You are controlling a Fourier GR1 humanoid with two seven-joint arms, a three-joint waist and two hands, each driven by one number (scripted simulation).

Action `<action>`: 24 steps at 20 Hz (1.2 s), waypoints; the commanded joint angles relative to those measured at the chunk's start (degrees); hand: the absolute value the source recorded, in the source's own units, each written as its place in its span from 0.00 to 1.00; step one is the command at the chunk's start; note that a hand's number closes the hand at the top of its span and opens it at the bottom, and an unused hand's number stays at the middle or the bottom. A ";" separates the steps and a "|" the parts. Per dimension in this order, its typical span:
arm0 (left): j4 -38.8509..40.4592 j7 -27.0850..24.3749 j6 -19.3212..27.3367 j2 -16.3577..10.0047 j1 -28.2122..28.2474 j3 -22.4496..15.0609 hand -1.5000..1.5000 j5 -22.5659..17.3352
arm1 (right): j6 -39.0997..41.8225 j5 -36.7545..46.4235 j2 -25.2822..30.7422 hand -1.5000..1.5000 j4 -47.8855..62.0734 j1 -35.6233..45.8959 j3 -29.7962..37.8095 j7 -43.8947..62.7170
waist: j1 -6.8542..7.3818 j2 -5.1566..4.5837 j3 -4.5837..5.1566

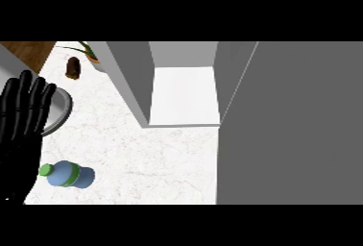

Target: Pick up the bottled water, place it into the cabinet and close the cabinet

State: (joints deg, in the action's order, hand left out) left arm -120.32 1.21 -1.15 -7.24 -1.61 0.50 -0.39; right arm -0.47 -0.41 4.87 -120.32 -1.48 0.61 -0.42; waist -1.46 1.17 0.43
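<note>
Head view: left hand (25, 120) at left edge, fingers straight up, holding nothing. Water bottle (71, 175) on counter (142, 153) just beside it, green cap (46, 169) toward hand. Probably light, stiff, smooth plastic, may slip; grasp round blue body, not cap. Cabinet (184, 96) open, well apart; door (291, 125) at right. No right hand in view.

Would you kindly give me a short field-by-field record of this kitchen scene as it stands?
bottled water: blue, green cap, on the counter, not held
cabinet: door open, bottle not inside
left robot hand: open, fingers up, at the view's left edge
right robot hand: not in view
also there: brown object at the counter's far edge
</note>
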 commanded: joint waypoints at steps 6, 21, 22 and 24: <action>-12.75 -1.97 -11.54 -5.27 17.34 13.70 0.00 -19.78 | 1.10 3.95 0.27 0.00 -7.73 -11.08 -3.43 3.37 | 2.50 -0.76 -0.33; -20.19 8.30 -19.42 -0.21 39.36 22.83 0.00 -45.56 | 10.17 -9.75 1.53 0.00 -25.80 -30.37 -7.90 8.65 | 2.22 -0.69 -0.42; -17.28 6.18 -22.06 -0.29 40.34 24.96 0.00 -46.66 | 11.26 -13.10 2.79 0.00 -24.84 -29.78 -4.20 8.02 | 2.31 -0.70 -0.43; -16.26 6.16 -22.58 -0.96 40.03 26.87 0.00 -47.82 | 11.59 -11.67 1.59 0.00 -26.39 -32.83 -6.42 7.00 | 1.85 -0.70 -0.43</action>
State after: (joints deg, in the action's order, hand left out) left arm -132.86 7.84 -20.64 -8.23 34.92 23.15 -38.77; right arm 10.34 -8.43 6.30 -140.20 -30.11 -6.37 4.95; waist 0.56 0.46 0.00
